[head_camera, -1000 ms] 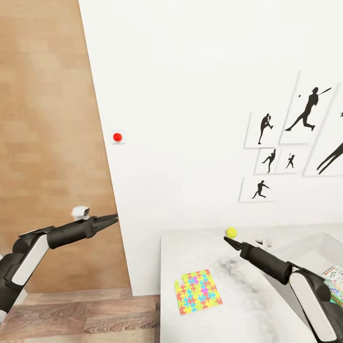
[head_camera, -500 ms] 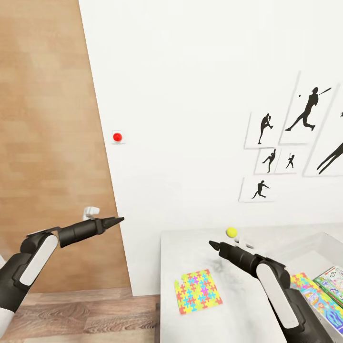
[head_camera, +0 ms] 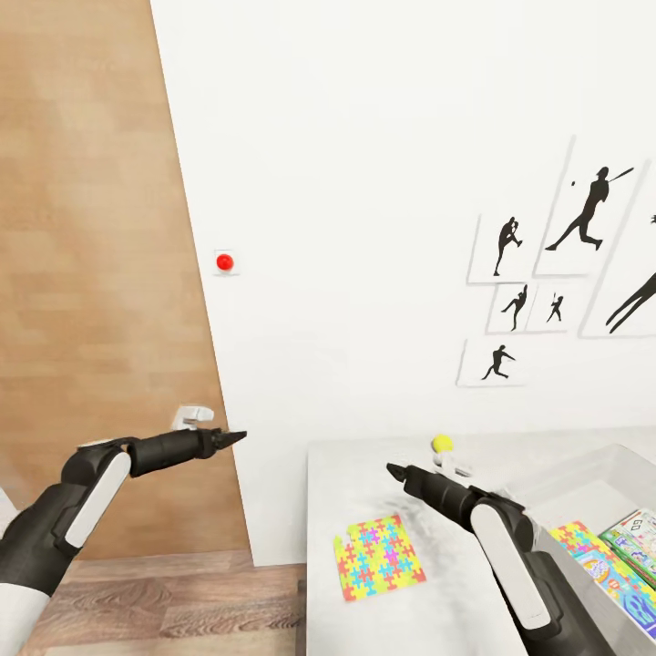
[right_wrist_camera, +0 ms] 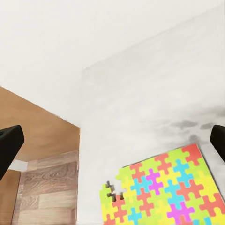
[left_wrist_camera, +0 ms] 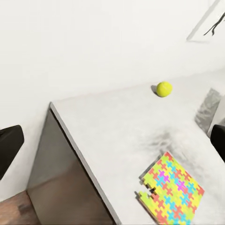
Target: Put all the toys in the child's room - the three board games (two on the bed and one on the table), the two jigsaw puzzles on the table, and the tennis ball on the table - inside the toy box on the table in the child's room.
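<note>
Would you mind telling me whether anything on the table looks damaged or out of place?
The jigsaw puzzle has a gap at one corner where a piece seems missing. It lies flat but skewed to the table edge. The tennis ball sits loose near the wall. Nothing looks spilled.

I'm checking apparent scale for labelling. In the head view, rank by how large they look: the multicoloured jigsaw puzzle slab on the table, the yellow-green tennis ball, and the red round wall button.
1. Multicoloured jigsaw puzzle slab, clearly largest.
2. and 3. Yellow-green tennis ball and red round wall button: they look about alike, so I won't rank them.
</note>
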### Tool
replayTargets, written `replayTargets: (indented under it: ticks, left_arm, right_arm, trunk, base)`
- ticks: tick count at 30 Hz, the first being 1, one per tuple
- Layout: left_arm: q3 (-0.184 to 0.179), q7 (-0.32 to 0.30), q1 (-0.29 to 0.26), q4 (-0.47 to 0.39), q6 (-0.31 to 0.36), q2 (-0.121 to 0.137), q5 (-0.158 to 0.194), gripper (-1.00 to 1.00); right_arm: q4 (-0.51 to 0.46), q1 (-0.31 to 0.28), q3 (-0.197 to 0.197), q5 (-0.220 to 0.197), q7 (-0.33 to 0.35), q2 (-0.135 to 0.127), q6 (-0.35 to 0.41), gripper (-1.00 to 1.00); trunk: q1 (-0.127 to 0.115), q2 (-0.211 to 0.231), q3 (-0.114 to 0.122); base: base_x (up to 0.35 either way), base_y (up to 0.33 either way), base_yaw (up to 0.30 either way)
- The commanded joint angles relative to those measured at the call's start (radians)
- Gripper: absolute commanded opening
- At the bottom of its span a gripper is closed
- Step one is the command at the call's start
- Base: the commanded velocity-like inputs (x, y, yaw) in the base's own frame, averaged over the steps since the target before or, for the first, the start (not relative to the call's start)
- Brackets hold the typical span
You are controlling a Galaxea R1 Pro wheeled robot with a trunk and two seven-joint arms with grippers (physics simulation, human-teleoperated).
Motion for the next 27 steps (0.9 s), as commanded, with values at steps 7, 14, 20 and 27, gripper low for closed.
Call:
replayTargets:
  ticks: [7,14,20,27]
  left_arm:
    - [-0.002,0.003,-0.002,0.0,0.034,-0.056,-0.247,1.0]
    - [-0.023,0.003,-0.002,0.007,0.043,-0.115,-0.405,1.0]
    - [-0.028,0.005,-0.002,0.021,0.044,-0.126,-0.429,1.0]
    - [-0.04,0.004,-0.002,0.029,0.042,-0.129,-0.437,1.0]
  right_arm:
    - [0.0,-0.028,0.054,-0.011,-0.015,0.005,0.003,1.0]
    - [0.078,-0.101,0.065,-0.01,-0.092,0.015,0.014,1.0]
    - [0.109,-0.135,0.068,-0.013,-0.205,0.019,0.052,1.0]
    - [0.117,-0.142,0.067,-0.014,-0.223,0.019,0.07,1.0]
  trunk:
    - [0.001,-0.002,-0.001]
    - [0.001,-0.002,-0.001]
    - [0.001,-0.002,-0.001]
    - [0.001,-0.002,-0.001]
  base:
    - [0.0,0.0,0.0]
    - [0.0,0.0,0.0]
    - [0.0,0.0,0.0]
    - [0.0,0.0,0.0]
